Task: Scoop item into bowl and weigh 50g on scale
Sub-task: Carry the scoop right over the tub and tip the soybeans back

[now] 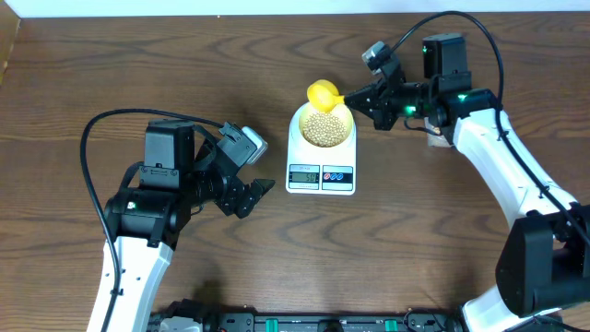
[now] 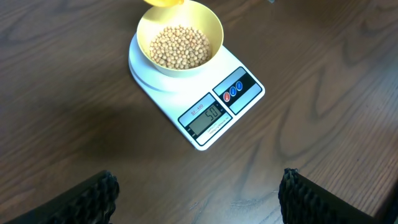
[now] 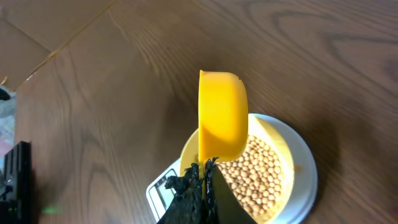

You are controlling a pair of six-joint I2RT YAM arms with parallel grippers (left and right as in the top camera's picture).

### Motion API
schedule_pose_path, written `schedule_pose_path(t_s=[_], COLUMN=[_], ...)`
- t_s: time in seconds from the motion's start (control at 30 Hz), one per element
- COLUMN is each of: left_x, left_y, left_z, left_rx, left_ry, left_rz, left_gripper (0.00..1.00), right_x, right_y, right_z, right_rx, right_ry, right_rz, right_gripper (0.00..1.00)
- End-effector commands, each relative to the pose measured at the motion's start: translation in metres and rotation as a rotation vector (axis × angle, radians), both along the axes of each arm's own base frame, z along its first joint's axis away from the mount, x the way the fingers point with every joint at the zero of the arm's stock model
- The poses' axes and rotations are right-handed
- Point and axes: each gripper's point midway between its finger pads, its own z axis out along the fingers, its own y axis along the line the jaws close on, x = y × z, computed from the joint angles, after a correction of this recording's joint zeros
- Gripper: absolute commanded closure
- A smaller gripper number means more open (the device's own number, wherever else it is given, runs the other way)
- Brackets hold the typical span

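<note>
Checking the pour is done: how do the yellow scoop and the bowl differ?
The scoop is bright yellow, the bowl paler cream. The scoop is tipped on its side over the bowl's rim, gripped by the right end effector; the bowl sits upright on the scale, holding beans. Both are round.

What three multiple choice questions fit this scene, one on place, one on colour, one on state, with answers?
1. Where does the bowl stand? A. on the bare table B. on the scale C. in a gripper
2. What colour is the scoop? A. red B. blue C. yellow
3. How is the left gripper? A. open, empty B. shut on the scoop C. shut on the bowl
Answers: B, it sits on the scale's top; C, plainly yellow over the bowl; A, jaws wide apart, nothing between.
</note>
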Motion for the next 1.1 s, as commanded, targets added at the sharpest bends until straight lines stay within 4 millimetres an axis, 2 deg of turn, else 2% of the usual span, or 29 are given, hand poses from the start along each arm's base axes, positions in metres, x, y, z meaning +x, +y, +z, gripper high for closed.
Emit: schedule_pose_path(t_s=[0.0, 0.23, 0.53, 0.7, 1.07], left_x=[-0.001, -0.001, -0.001, -0.001, -0.001], left_y=[0.001, 0.001, 0.001, 0.001, 0.001], left_z=[-0.002, -0.002, -0.002, -0.002, -0.002], left_rx=[0.006, 0.006, 0.006, 0.006, 0.006], left_ry=[0.001, 0.001, 0.001, 0.001, 0.001], left_rz=[-0.005, -0.005, -0.005, -0.005, -0.005], left_gripper=[0.16, 0.16, 0.15, 0.15, 0.16], right_x=[0.004, 0.015, 0.021, 0.027, 0.009], right_y=[-0.010, -0.049, -0.096, -0.131, -0.186], right_z=[0.010, 0.014, 0.034, 0.026, 0.046], right_rx=[0.003, 0.001, -0.005, -0.115, -0.290], right_ry=[-0.020, -0.008, -0.040, -0.027, -0.065], right_rz=[-0.031, -0.123, -0.236, -0.377, -0.566], right_gripper=[0.99, 0.99, 0.99, 0.99, 0.99])
